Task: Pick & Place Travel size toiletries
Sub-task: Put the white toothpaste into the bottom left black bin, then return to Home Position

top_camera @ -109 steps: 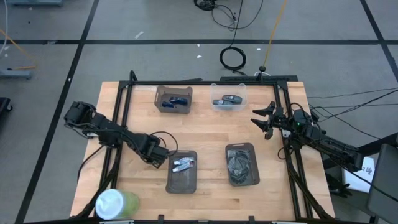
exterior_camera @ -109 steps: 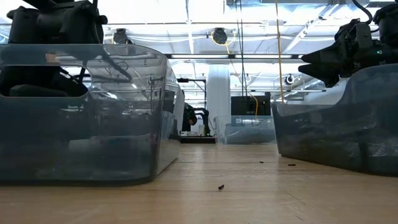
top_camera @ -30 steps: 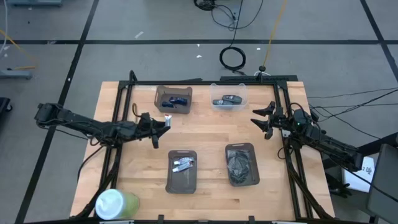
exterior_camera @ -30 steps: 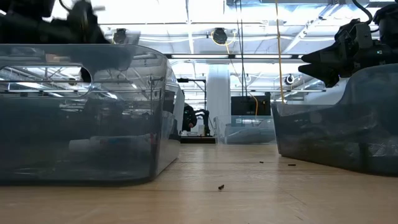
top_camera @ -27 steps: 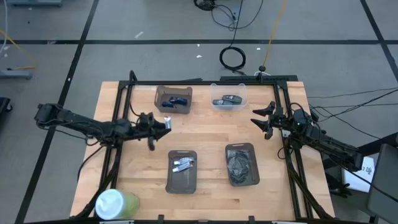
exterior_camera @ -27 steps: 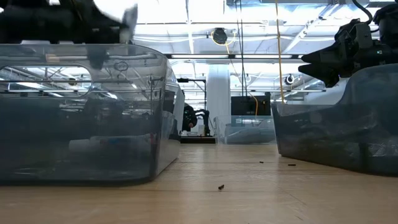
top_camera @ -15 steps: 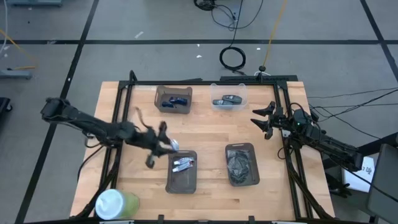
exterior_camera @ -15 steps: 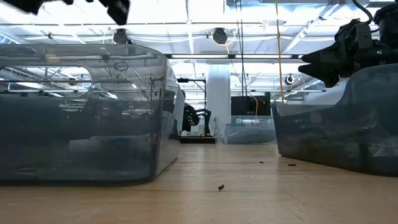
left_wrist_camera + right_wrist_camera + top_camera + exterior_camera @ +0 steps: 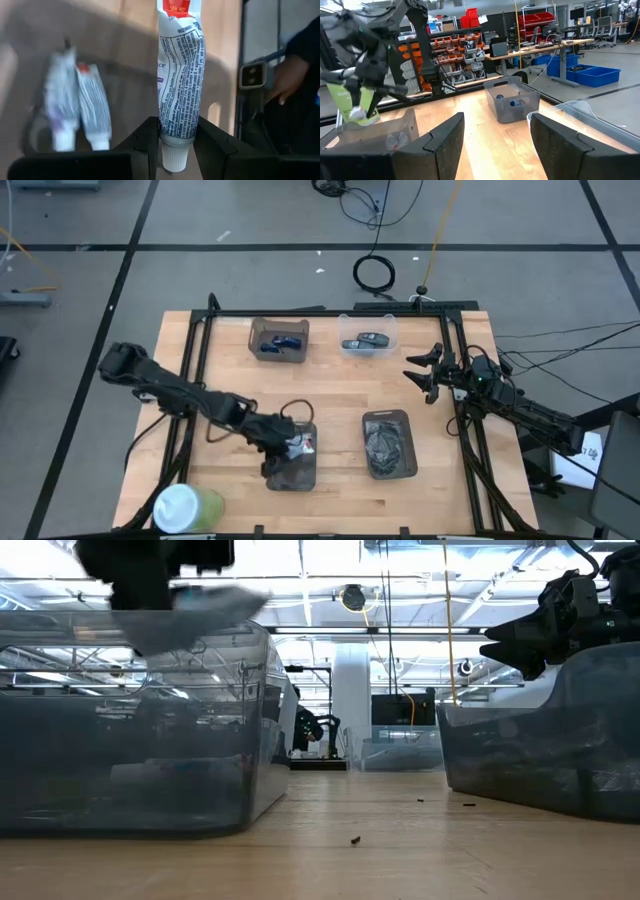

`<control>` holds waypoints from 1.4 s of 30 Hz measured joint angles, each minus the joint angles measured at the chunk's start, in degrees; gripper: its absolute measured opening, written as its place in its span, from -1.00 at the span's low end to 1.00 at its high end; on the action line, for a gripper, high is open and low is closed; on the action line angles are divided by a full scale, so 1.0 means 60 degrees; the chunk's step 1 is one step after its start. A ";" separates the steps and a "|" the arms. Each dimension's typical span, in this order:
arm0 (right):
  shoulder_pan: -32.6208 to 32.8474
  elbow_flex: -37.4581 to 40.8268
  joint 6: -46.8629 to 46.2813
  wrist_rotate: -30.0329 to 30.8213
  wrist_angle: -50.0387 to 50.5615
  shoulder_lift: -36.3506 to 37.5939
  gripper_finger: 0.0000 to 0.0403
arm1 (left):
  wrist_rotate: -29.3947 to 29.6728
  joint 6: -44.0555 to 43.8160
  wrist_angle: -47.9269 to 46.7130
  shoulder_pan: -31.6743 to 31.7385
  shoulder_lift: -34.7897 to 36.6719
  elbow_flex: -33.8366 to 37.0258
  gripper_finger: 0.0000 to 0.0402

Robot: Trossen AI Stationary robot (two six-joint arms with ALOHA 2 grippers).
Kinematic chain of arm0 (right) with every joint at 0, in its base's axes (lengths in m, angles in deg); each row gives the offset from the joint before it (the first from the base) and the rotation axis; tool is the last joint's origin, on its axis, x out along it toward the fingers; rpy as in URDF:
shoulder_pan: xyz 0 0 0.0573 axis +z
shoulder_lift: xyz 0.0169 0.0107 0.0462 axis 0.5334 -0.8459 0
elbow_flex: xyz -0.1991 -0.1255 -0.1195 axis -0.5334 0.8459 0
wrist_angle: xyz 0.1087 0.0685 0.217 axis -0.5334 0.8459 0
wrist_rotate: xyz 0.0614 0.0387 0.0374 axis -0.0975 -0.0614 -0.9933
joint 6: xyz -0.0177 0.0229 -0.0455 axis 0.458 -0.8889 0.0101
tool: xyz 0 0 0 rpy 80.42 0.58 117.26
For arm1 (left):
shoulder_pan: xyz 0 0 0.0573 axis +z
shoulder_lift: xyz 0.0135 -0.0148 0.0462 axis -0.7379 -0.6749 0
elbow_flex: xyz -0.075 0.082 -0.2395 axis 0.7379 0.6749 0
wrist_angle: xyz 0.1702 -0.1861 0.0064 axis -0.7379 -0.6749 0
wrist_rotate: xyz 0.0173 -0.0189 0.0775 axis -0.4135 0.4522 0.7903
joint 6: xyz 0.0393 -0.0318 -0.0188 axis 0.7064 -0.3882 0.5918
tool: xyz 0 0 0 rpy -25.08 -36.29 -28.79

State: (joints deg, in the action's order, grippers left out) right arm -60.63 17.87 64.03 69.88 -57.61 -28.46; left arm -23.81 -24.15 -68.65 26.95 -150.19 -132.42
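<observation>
My left gripper [image 9: 281,446] hangs over the dark near-left tray [image 9: 290,478], shut on a white travel size toiletry tube [image 9: 180,75] with printed text. Two more tubes [image 9: 77,107] lie side by side on that tray's floor. In the low view the held tube [image 9: 200,610] shows blurred above the tray's wall. My right gripper [image 9: 425,375] waits open at the table's right edge, with nothing between its fingers. My left gripper pinches the tube between its two fingers just above the white cap [image 9: 176,142]. The fingers come slanting down from the table's left. The tube runs on past the fingertips, its flat crimped end [image 9: 179,7] farthest out, lifted clear above the tray.
A dark tray with blue things [image 9: 279,340] and a clear tray [image 9: 367,338] stand at the far side. Another dark tray with dark contents [image 9: 388,444] sits near right. A green-and-white container [image 9: 185,508] stands at the near-left corner.
My left gripper has risen from low beside the near-left tray, shifting toward the near edge and right and turning, and now hangs over the near-left tray. The tube has travelled with it, clear of the table. My right arm has kept still.
</observation>
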 joint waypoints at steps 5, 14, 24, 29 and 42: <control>0.0003 0.0000 0.0000 0.0000 0.0000 0.0000 0.08 | -0.0222 -0.1218 -0.0002 -0.0109 -0.0599 0.0000 -0.52; 0.0003 0.0003 0.0000 0.0000 0.0000 0.0000 0.09 | -0.0539 -0.2737 -0.0242 0.0150 -0.0907 0.0004 -0.47; 0.0000 0.0000 0.0001 0.0000 0.0000 0.0000 0.07 | -0.0766 -0.2565 -0.0152 0.0387 -0.0867 0.0004 0.03; 0.0003 0.0000 0.0000 0.0000 0.0000 0.0000 0.09 | -0.1413 -0.1850 -0.0105 0.0694 -0.0644 0.0004 0.21; 0.0001 0.0002 0.0000 0.0000 0.0000 0.0000 0.07 | 0.0265 0.2323 0.0030 0.0992 0.4022 0.0004 0.27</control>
State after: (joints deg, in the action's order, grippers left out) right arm -60.63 17.88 64.03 69.88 -57.61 -28.46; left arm -22.22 -10.21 -68.47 32.91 -126.06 -132.39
